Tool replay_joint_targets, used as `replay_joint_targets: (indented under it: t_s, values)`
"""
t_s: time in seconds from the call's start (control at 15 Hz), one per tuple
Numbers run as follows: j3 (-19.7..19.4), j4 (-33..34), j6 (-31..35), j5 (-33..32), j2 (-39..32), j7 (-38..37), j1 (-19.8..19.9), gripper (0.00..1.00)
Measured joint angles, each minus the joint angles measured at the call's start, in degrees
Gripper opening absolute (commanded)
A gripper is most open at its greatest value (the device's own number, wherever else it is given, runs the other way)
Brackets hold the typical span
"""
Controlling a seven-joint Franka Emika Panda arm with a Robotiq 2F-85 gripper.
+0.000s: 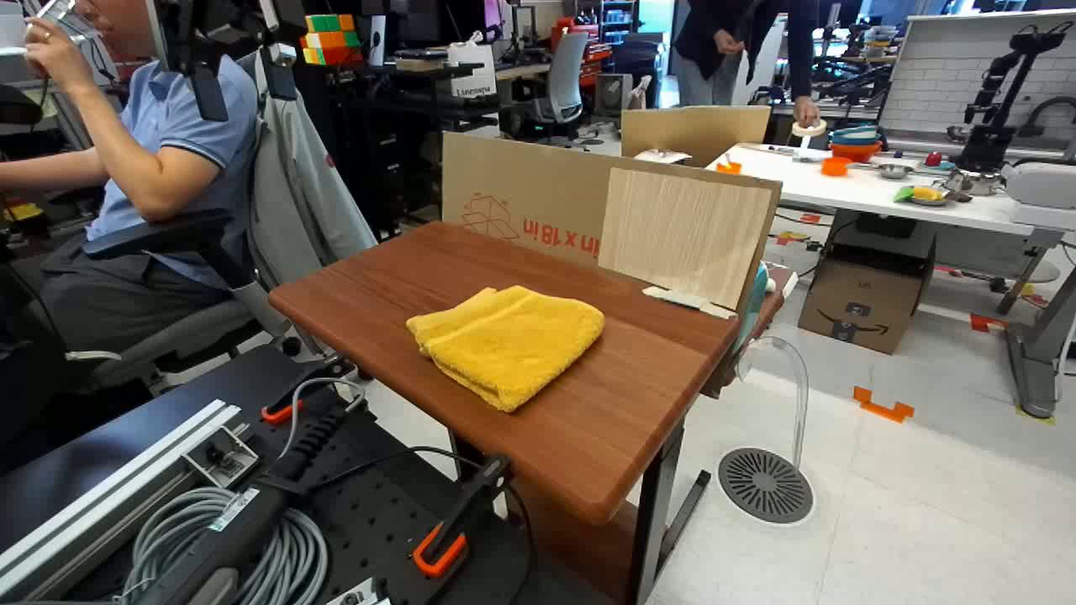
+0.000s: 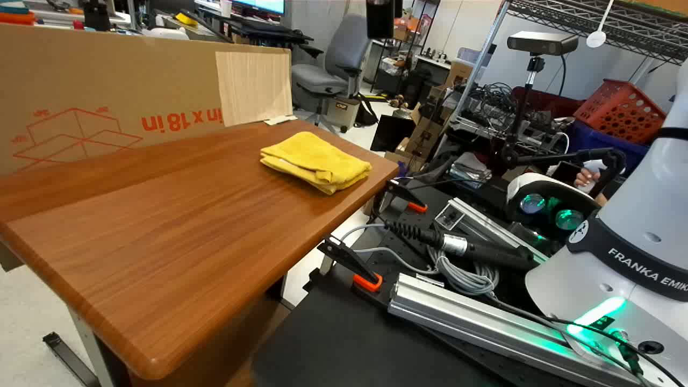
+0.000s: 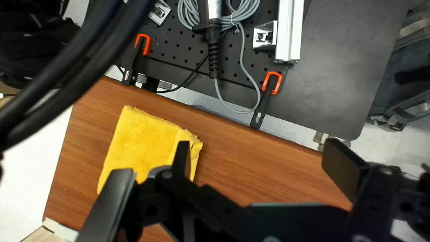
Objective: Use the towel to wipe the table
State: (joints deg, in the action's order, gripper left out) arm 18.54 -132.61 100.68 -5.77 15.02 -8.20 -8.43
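Note:
A folded yellow towel [image 1: 513,349] lies on the brown wooden table [image 1: 622,412]. In an exterior view the towel [image 2: 317,161] lies near the table's edge by the robot mount, on the bare tabletop [image 2: 161,231]. My gripper [image 1: 245,88] hangs high above the table at the upper left of an exterior view, apart from the towel. In the wrist view the gripper [image 3: 257,156] is open, with wide-spread fingers and nothing between them. There the towel [image 3: 144,144] lies below and to the left, its lower part hidden behind the left finger.
A cardboard panel [image 1: 525,181] with a light wood-grain sheet [image 1: 681,231] stands along the table's far edge. Clamps [image 1: 441,546] and a coiled cable [image 1: 227,538] lie on the black mount. A person [image 1: 168,151] sits beside the table. The robot base [image 2: 607,301] stands on the mount.

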Motion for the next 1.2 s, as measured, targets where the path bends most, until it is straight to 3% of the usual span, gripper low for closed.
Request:
replay_joint_targets:
  t_s: [0.53,0.87,1.2]
  values:
    - [-0.4,-0.1,0.7,0.2,0.0,0.0,-0.4,1.00]
    - [-3.9,-6.5,16.9,6.1,3.6,0.4,-1.2,1.00]
    - [-13.1,-15.1,30.6,14.2,5.9,3.4,0.4,1.00]
